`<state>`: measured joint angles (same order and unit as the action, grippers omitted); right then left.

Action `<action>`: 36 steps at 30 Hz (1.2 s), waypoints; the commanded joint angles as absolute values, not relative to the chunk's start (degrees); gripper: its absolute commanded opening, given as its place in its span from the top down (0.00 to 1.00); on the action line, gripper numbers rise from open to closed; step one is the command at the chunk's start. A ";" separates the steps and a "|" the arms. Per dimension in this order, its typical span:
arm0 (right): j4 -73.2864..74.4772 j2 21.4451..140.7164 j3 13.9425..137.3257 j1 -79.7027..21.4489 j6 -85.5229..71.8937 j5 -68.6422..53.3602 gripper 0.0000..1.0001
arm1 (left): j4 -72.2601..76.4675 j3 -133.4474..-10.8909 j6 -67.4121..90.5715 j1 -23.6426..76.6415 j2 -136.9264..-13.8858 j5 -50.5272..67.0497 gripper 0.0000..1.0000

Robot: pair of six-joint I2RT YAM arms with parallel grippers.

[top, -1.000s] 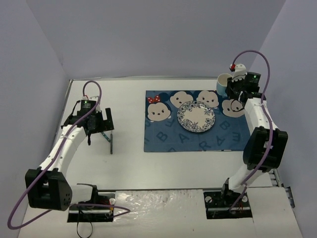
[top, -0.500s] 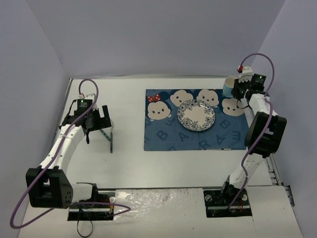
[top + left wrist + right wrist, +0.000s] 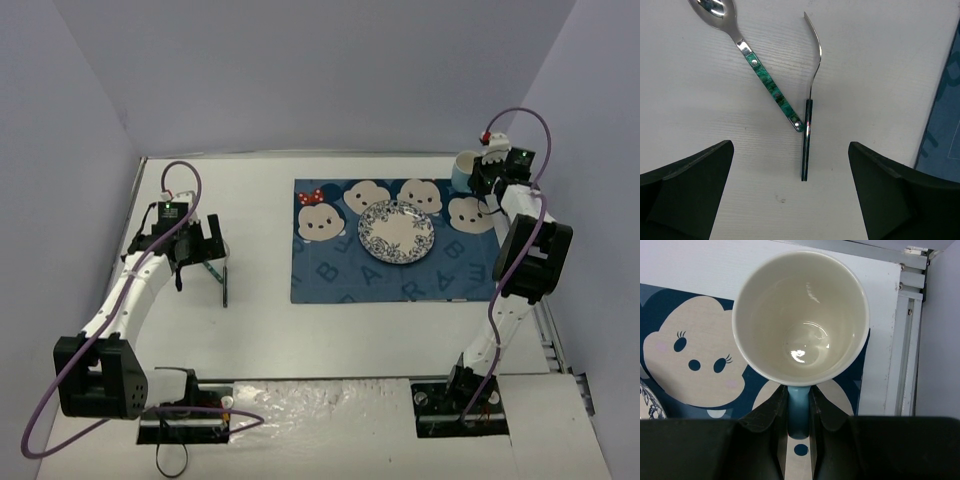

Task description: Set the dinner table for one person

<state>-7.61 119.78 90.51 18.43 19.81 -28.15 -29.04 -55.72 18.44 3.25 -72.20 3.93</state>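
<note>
The mug (image 3: pixel 800 315) has been carried to the mat's (image 3: pixel 330 285) far right corner by the right gripper (image 3: pixel 799 415), which is clamped on its handle. On the table (image 3: pixel 260 330), the fork (image 3: pixel 807 150) is straddled by the wide-open left gripper (image 3: pixel 790 145), its length running straight away between the jaws, handle nearest

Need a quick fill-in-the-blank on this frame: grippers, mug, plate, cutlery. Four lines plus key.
1. The right gripper is shut on the mug by its ____.
2. The plate sits on the blue ____.
3. On the dinner table, the spoon lies next to a ____.
4. The left gripper hangs above that cutlery with its jaws ____.

Missing words: handle; placemat; fork; open.
</note>
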 commanded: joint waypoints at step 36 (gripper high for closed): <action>-10.98 78.02 63.41 1.06 -12.08 -3.50 0.00 | -28.37 -56.85 32.85 1.17 -78.07 -3.74 0.09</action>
